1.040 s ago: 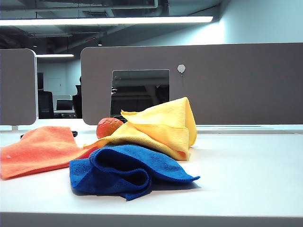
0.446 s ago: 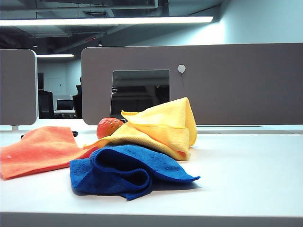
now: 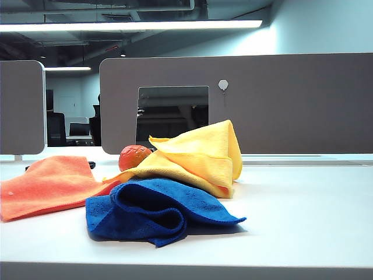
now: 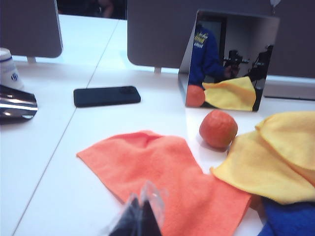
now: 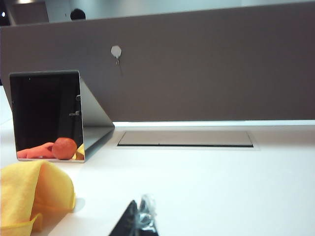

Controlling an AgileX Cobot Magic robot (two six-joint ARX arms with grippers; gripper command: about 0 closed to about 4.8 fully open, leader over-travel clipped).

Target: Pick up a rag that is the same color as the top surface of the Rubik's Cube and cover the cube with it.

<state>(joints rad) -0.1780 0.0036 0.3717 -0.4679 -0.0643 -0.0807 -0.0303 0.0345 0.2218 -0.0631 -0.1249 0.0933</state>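
On the white table [image 3: 303, 216], the bright yellow microfibre rag [image 3: 201, 154] stands draped in a tent-like mound near the middle, which suggests it already lies over the Rubik's Cube; the cube itself shows in no view, so its covering is a judgement, not an observation. The flat orange cloth [image 3: 49, 184] lies to the left of the exterior view, and the crumpled blue cloth [image 3: 157, 210] sits just in front of the yellow rag, touching its lower edge. The round orange fruit [image 3: 134, 157] rests behind, between the orange cloth and the rag. The task appears complete or nearly so, with nothing left to grasp. The left gripper [image 4: 142, 216] hovers over the orange cloth, fingers pressed together and empty. The right gripper [image 5: 140, 219] hangs above bare table beside the rag, likewise closed and empty. Against the earlier exterior frames, cloths and fruit are unchanged in position.
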